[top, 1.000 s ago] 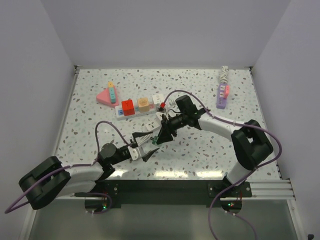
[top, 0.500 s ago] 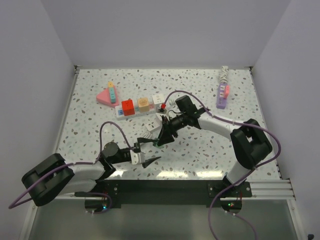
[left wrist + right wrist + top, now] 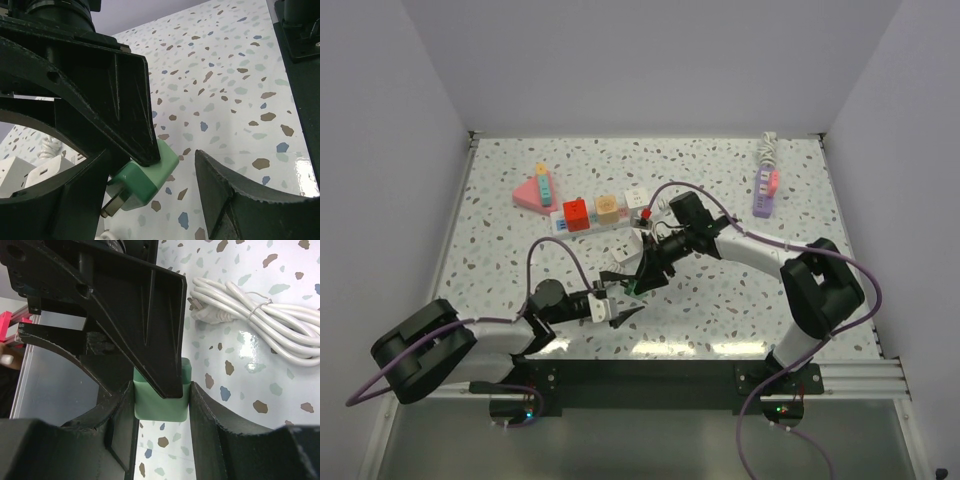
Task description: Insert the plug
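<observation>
Crowding green plug [image 3: 144, 181], left tool [image 3: 626, 300], coiled white cable [image 3: 260, 326] nearby

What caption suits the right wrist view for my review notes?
Right gripper shut on the green plug over the speckled table, with a coiled white cable alongside.

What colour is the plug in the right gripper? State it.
Green; the plug shows best in the left wrist view.
</observation>
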`<state>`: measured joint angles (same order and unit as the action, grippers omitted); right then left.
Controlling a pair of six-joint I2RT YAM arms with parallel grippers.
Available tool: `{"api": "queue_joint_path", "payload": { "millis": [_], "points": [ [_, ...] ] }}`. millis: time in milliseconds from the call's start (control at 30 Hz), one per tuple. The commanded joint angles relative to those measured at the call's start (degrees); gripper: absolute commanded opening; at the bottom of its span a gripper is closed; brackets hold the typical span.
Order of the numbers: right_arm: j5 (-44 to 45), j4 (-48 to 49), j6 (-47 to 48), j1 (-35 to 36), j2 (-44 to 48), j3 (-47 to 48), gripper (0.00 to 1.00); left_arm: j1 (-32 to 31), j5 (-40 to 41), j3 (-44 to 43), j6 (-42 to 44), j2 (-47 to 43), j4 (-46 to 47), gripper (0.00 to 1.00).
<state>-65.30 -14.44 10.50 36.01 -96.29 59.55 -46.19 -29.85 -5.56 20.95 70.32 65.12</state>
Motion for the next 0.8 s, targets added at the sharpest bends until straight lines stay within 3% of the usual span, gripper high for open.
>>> {"api": "queue_joint_path", "payload": {
  "millis": [0, 300, 500, 533, 567, 600, 700, 767],
  "points": [
    [-3.5, 1.3, 0.8, 0.5, 2.2, 0.9, 0.00, -0.2, 0.1, -2.0, 1.5, 0.8, -2.1, 0.72],
    [-6.9, -0.7, 2.9, 0.5, 3.0, 2.0, 0.00, -0.7, -0.6, -4.8, 1.4, 4.8, -5.8, 0.66],
    [-7.6, -0.5, 2.2, 0.5, 4.7, 1.9, 0.01, -2.1, 0.7, -7.8, 1.6, 7.5, -10.1, 0.36],
    [-7.6, 0.3, 1.3, 0.5, 4.8, 1.7, 0.03, -2.3, 0.7, -8.6, 1.6, 7.7, -11.5, 0.30],
    [-7.0, 1.8, 0.4, 0.5, 5.0, 1.5, 0.09, -2.8, 0.8, -8.8, 1.6, 7.9, -12.1, 0.06],
    [-6.6, 2.8, -2.0, 0.5, 5.1, 1.4, 0.17, -3.0, 1.1, -9.0, 1.6, 8.0, -12.3, 0.00],
    [-4.1, 10.3, -9.5, 0.5, 6.1, -0.3, 0.38, -3.7, 1.7, -9.2, 1.1, 8.5, -12.4, 0.00],
    [-3.0, 14.1, -12.4, 0.5, 6.8, -1.3, 0.43, -4.0, 2.9, -9.0, 0.8, 8.6, -12.2, 0.00]
  ]
}}
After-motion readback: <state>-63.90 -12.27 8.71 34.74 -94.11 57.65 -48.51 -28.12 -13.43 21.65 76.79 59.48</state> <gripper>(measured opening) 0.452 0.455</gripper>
